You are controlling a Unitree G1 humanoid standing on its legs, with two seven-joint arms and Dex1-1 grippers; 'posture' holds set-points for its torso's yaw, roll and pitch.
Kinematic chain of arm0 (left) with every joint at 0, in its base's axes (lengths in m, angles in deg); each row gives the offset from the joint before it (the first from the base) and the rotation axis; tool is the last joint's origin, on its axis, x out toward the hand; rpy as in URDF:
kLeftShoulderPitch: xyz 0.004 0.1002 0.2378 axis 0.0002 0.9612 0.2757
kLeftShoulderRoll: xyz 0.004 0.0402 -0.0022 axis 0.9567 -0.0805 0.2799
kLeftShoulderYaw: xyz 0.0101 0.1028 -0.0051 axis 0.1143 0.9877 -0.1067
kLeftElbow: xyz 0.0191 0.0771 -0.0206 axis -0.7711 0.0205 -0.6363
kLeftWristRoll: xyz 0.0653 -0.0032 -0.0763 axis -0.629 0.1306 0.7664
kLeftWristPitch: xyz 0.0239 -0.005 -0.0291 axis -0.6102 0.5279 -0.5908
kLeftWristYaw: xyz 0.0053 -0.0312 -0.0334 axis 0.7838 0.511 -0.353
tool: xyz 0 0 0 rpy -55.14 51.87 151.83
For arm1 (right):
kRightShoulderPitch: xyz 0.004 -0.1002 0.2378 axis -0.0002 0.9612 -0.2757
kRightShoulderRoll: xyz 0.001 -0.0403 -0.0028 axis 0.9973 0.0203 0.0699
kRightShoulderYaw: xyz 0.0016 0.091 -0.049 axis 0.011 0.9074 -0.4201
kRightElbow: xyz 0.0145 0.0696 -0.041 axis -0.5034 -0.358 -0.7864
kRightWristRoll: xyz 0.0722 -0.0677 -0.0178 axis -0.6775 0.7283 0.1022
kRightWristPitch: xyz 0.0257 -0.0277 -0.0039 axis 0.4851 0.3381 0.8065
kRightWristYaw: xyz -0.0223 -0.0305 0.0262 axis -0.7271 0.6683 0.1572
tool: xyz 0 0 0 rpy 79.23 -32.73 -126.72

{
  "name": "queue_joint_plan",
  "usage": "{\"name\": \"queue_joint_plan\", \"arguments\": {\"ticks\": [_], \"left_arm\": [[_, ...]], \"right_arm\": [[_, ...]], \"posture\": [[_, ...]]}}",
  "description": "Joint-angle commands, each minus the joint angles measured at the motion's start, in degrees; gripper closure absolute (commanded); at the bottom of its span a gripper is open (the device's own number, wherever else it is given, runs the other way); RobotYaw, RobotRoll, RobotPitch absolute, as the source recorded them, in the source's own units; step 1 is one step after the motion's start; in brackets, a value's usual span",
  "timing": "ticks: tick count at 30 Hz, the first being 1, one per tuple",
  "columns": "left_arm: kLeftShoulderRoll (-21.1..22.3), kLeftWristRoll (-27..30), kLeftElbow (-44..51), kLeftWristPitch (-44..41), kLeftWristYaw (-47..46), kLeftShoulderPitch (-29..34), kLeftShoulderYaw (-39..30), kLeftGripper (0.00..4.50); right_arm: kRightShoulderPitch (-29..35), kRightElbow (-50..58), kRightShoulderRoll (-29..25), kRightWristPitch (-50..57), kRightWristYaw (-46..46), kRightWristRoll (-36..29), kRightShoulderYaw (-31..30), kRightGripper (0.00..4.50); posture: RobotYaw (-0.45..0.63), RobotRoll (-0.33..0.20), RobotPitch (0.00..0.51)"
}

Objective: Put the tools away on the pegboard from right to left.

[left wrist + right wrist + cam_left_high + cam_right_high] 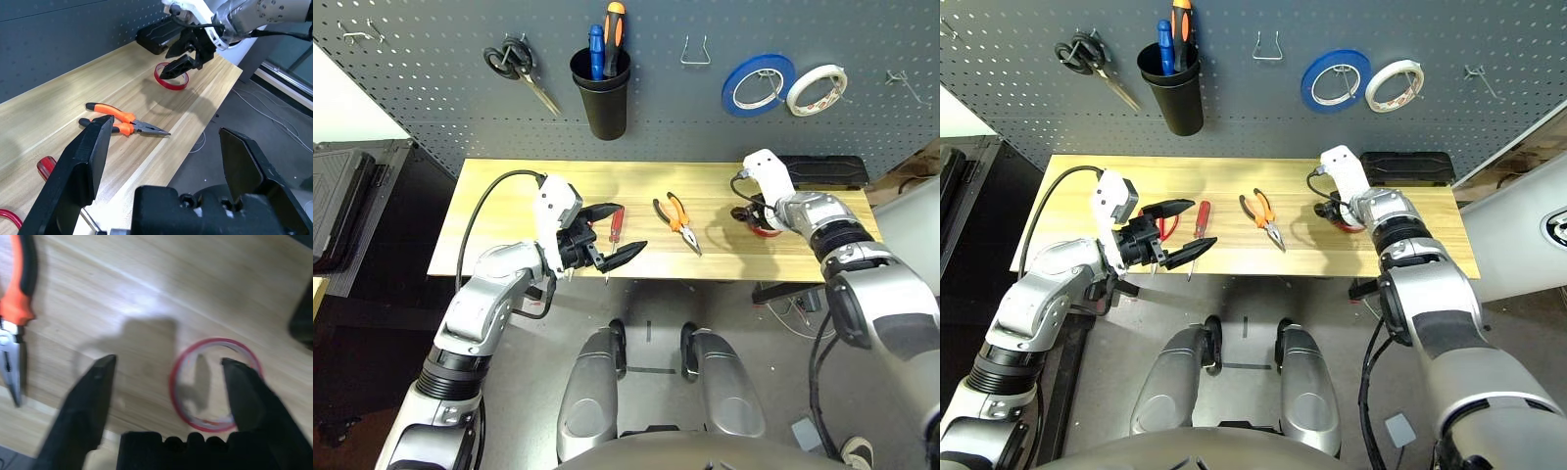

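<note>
The thin red tape ring [215,382] lies flat on the wooden table [509,196] at the right. My right gripper [167,361] hovers open just above it, one finger over the ring and the other beside it. At the table's middle lie the orange-and-black pliers [677,220]. The red-handled screwdriver [617,223] lies left of them. My left gripper [631,226] hangs open over the front edge by the screwdriver and holds nothing. A red scissor loop [1163,227] peeks out behind it. The dark grey pegboard [431,88] stands behind the table.
On the pegboard hang black-handled scissors [514,64], a black cup [604,93] with screwdrivers, a bare wire hook [695,51], a blue tape roll [757,85] and a white one [816,89]. A black case [822,171] lies at the table's back right.
</note>
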Motion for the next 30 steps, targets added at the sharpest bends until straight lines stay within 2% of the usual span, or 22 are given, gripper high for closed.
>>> {"name": "queue_joint_plan", "arguments": {"ticks": [1,15,26,30], "left_arm": [[0.0,0.5,1.3,-0.9,0.3,1.4,0.6,0.0],[1.1,2.2,7.3,-4.3,-0.7,4.2,-0.3,0.0],[1.4,2.5,8.4,-5.6,-1.3,4.5,-0.4,0.0],[1.5,2.6,8.5,-5.8,-1.7,4.3,-0.6,0.0]], "right_arm": [[0.5,-1.3,-0.8,0.0,-0.2,0.8,-0.2,0.04],[2.0,-3.7,0.9,-0.3,-2.6,0.8,0.3,0.04],[4.6,-6.3,2.5,-1.2,-6.1,1.1,0.6,0.04],[5.1,-6.8,2.8,-1.2,-6.6,0.7,1.4,0.98]], "posture": [[0.02,0.0,0.3],[0.03,0.0,0.36],[0.05,0.0,0.37],[0.05,0.0,0.371]]}}
